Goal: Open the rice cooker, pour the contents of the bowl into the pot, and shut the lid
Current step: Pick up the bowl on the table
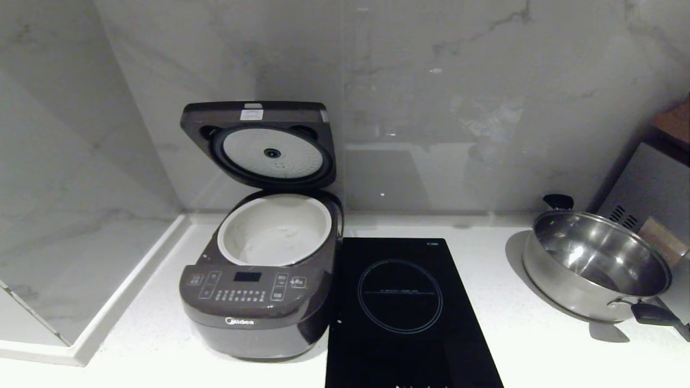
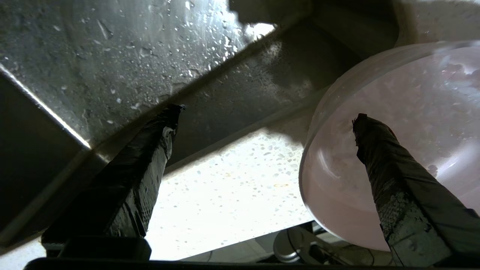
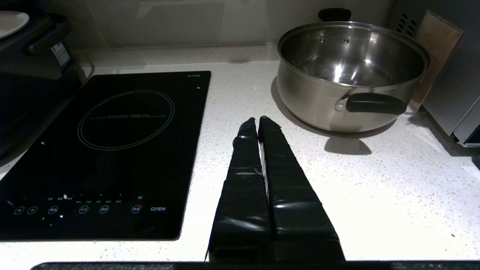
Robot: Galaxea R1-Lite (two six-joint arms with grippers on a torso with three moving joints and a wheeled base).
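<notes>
Lid (image 1: pixel 259 143) standing up, pot (image 1: pixel 275 229) exposed centre-left | left tool (image 2: pixel 262 112) gaping, one finger overlapping bowl (image 2: pixel 393 150) at right | right tool (image 3: pixel 257 122) together | risk: poor rim grip tipping contents onto counter (image 2: pixel 232 180).

The rice cooker (image 1: pixel 259 302) is dark grey-brown, with pale markings on its button panel (image 1: pixel 245 285). Its lid (image 1: pixel 261 143) is the same dark tone around a silver-white inner plate (image 1: pixel 271 154), and the pot (image 1: pixel 275 229) is white. The bowl (image 2: pixel 393 150) is pale pink. The counter (image 3: pixel 375 187) is white with fine speckles. The induction hob (image 3: pixel 105 150) is glossy black with a thin pale ring. The pan (image 3: pixel 348 75) is shiny steel with black handles. The wall (image 1: pixel 458 81) is grey-veined marble.
</notes>
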